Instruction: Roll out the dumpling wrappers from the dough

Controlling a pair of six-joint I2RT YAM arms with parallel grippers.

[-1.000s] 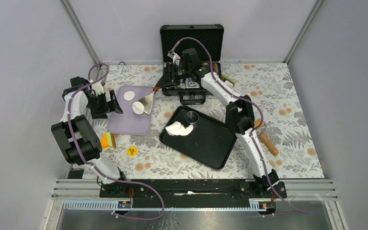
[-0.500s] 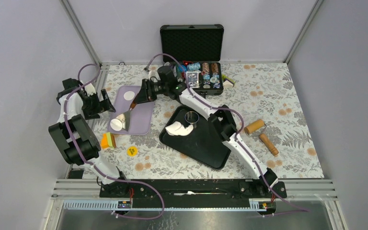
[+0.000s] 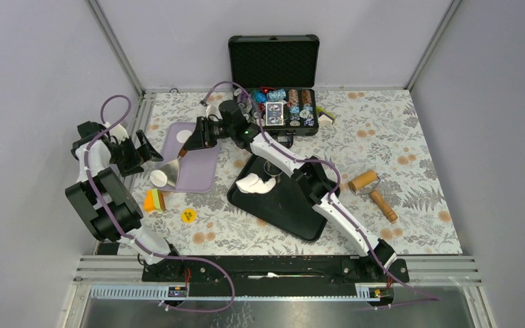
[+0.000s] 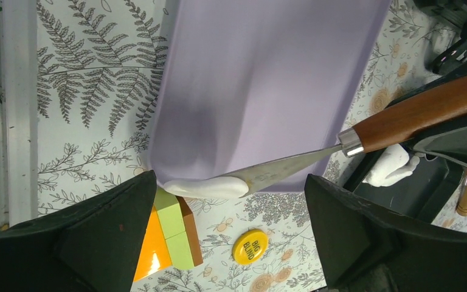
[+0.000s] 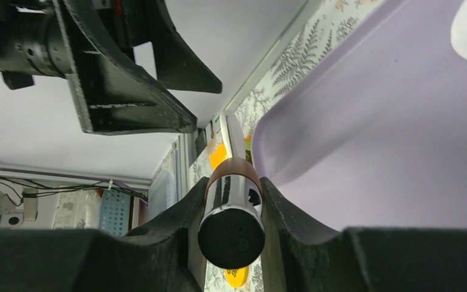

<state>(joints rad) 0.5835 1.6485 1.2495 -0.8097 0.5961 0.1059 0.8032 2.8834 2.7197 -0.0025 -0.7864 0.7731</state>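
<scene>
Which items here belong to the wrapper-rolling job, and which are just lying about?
Belongs to the job:
- dough on the black tray
- dumpling wrappers: one on the purple tray, one on the blade of the spatula held by the right hand
- rolling pin

Lying about:
- poker chip case
- yellow chip
- orange and green blocks

Top cam: high, behind bases, sees whole worktop (image 3: 417, 137). Left wrist: close above tray's (image 4: 261, 79) near-left corner. Right wrist: low over right tool (image 5: 232, 204), facing left along spatula (image 5: 231, 234). All share tray, spatula.
</scene>
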